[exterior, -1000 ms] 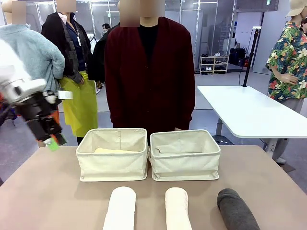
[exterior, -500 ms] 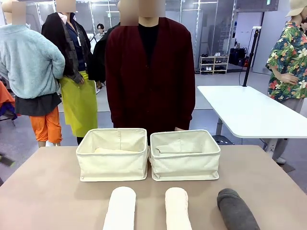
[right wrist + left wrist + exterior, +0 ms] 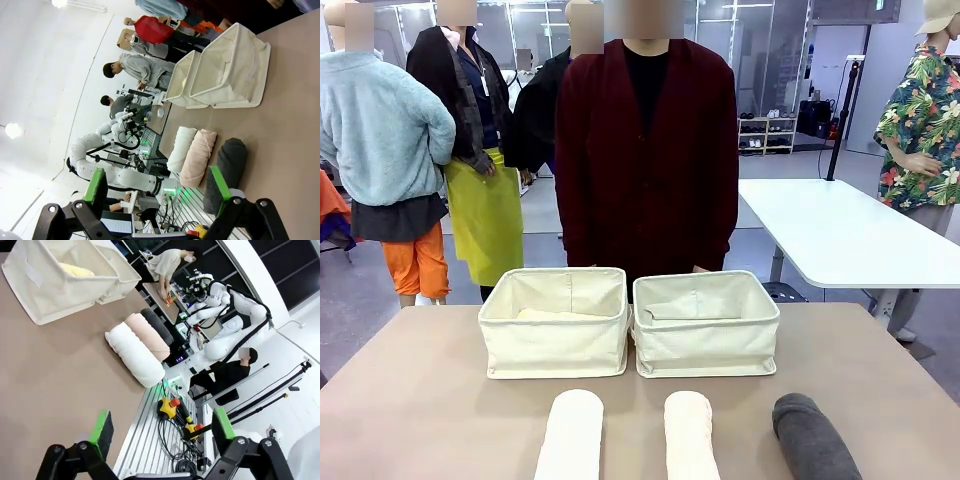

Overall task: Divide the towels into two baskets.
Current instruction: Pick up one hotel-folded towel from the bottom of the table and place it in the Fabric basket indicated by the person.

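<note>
Left basket (image 3: pixel 555 348): sits on the far half of the worktop (image 3: pixel 415 400), right in front of a person in a dark red cardigan (image 3: pixel 648 160).
Pale yellow towel (image 3: pixel 555 315): lies inside the left basket, low down, with just its top showing over the near rim.
Right basket (image 3: pixel 706 348): just beside the left one; their facing walls are touching or very nearly so (from where I stand I cannot tell which).
White towel (image 3: pixel 570 438): lies on the worktop on the near side of the left basket, one end towards it, apart from it.
Cream-pink towel (image 3: pixel 691 436): lies alongside the white one with a clear gap between them, on the near side of the right basket.
Dark grey towel (image 3: pixel 813 438): furthest to the robot's right, slightly angled, apart from the cream-pink roll.
Left gripper (image 3: pixel 162 427): jaws spread wide with nothing between them, up over the worktop and well apart from the rolls.
Right gripper (image 3: pixel 157 184): jaws spread wide too, holding nothing.
</note>
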Motion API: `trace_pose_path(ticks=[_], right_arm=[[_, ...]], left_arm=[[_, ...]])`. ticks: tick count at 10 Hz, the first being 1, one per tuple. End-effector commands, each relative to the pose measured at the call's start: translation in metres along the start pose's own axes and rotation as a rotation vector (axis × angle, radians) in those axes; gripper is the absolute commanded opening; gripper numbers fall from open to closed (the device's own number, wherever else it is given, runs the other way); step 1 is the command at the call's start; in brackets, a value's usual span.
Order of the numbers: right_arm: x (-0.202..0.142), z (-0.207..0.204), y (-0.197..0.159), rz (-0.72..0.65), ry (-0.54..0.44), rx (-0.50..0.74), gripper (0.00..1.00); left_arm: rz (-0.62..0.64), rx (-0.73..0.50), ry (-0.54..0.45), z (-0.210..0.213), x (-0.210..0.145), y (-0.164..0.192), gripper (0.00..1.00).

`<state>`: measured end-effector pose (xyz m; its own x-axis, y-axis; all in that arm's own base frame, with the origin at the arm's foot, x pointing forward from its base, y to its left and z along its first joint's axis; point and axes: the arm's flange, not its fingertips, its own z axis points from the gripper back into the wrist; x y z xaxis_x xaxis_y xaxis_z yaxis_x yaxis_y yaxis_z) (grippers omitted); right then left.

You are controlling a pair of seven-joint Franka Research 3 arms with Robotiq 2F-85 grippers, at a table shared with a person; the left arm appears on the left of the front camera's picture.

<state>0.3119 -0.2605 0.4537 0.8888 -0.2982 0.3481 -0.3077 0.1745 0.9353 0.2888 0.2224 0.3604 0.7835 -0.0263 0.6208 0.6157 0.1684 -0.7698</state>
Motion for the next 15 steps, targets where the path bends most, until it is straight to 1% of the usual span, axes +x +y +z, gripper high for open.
trace_pose_path(ticks=[1, 13, 14, 15], right_arm=[[-0.001, 0.000, 0.003, 0.013, -0.007, 0.010, 1.00], [0.000, 0.000, 0.000, 0.000, 0.000, 0.000, 1.00], [-0.005, -0.035, 0.008, -0.041, 0.065, -0.148, 1.00], [-0.008, -0.074, 0.017, -0.066, 0.142, -0.238, 1.00]], left_arm=[[-0.009, 0.003, 0.024, -0.001, -0.002, -0.014, 1.00], [-0.009, 0.003, 0.024, -0.001, -0.002, -0.014, 1.00], [-0.009, 0.003, 0.024, -0.001, -0.002, -0.014, 1.00], [-0.009, 0.003, 0.024, -0.001, -0.002, -0.014, 1.00]])
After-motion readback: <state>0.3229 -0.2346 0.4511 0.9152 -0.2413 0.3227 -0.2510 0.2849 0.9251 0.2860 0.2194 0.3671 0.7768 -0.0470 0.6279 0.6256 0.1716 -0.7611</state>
